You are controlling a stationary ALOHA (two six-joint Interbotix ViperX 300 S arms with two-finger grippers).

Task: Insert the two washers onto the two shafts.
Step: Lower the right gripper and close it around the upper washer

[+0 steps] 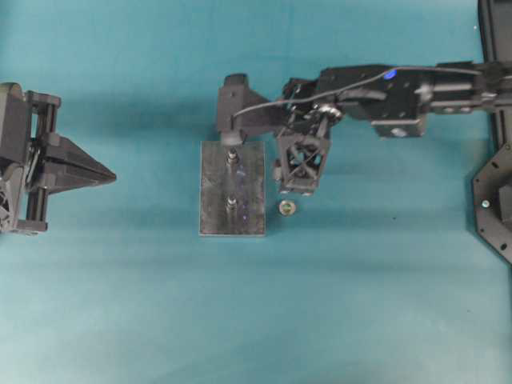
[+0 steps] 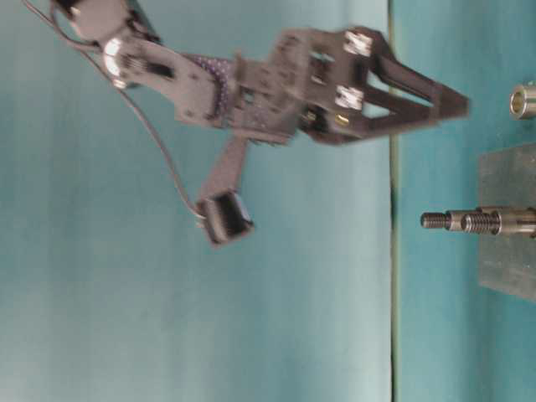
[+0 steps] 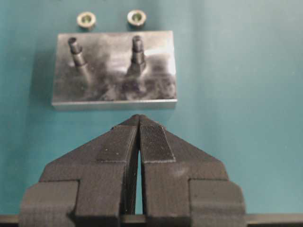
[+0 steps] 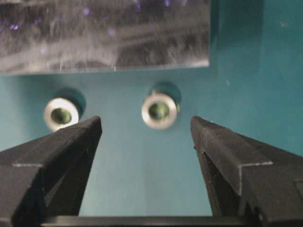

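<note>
Right wrist view: two small silvery ring-shaped metal washers lie flat on the teal worktop, beside a scuffed grey steel plate; the right hand gapes wide, empty. Left hand is closed, ribbed pads touching.

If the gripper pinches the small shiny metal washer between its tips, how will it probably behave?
The small silvery metal washer looks rigid, so it should not bend. Its smooth, rounded rim may slip from the right gripper's narrow tips. Lying flat on the teal table, it seems unlikely to roll.
</note>
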